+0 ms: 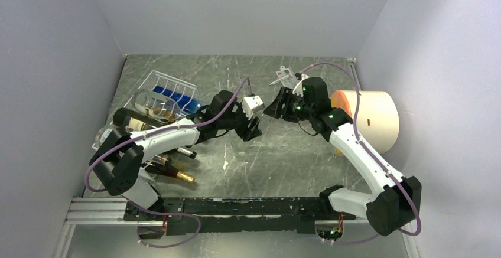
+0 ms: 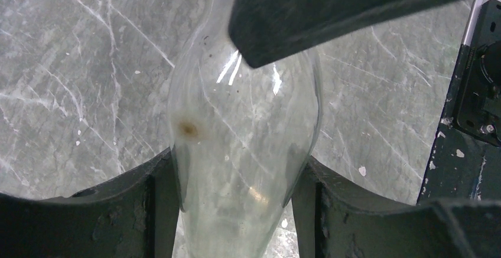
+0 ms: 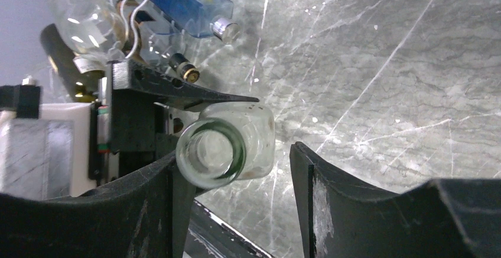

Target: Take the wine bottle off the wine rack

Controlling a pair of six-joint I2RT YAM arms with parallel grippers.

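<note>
Glass bottle (image 2: 248, 110) is held up in the air, clear of the rack (image 1: 158, 84), left gripper (image 2: 236, 163) clamped on it, right gripper (image 3: 236, 152) fingers apart round the mouth, so letting go early probably drops it.

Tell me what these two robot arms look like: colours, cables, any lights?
The left arm and right arm match: smooth white shells between chunky black joints, with a mauve cable looping along each. Small green lights glow near the right one's wrist. The left gripper and right gripper each have two broad, curved black fingers, scuffed pale in places.
</note>
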